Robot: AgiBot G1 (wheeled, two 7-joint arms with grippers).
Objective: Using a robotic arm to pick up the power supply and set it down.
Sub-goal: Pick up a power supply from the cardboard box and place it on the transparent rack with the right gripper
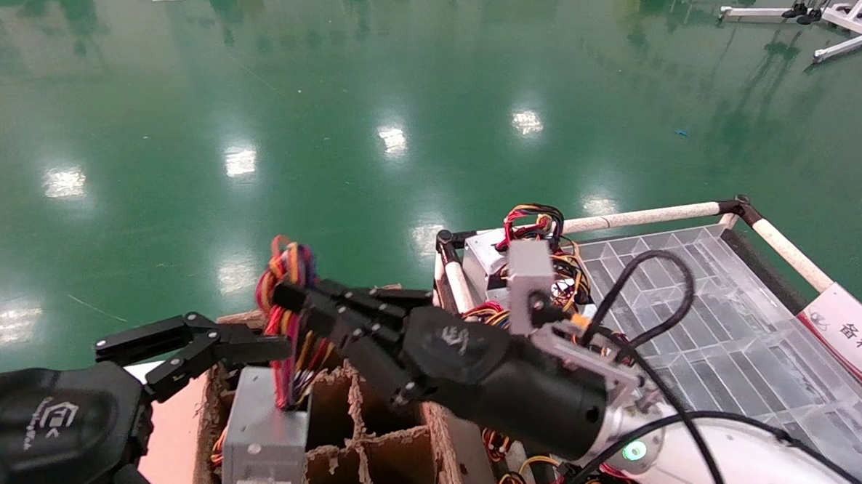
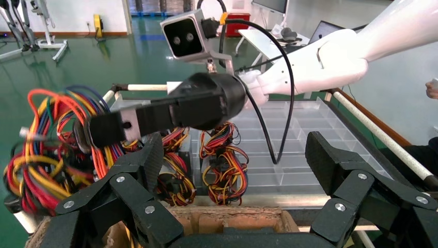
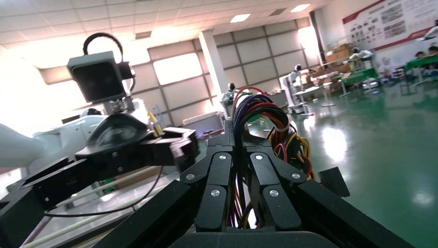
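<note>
Two claws are showing low in the head view, and we are seeing the right claw [image 1: 287,297] pinching its fingers together on the wire bundle [image 1: 289,323] of the power supply [image 1: 266,438]. That silver-grey metal box is being lifted by its wires out of a cell of the cardboard divider box [image 1: 364,443] at the bottom centre of the frame, with its red, yellow, orange and black wires rising to the clamped fingers. Ragged cardboard walls are crowding the box closely on its right side, while open green floor [image 1: 336,85] is filling the whole upper half of the frame. To the right, the clear plastic tray [image 1: 725,335] inside a white-tube rack [image 1: 643,216] is lying just beside the cardboard box, and more wired supplies [image 1: 533,239] are crowding the tray's near-left corner. Our left claw [image 1: 193,352] is hovering at the lower left with its fingers spread wide and holding nothing, just beside the power supply.
</note>
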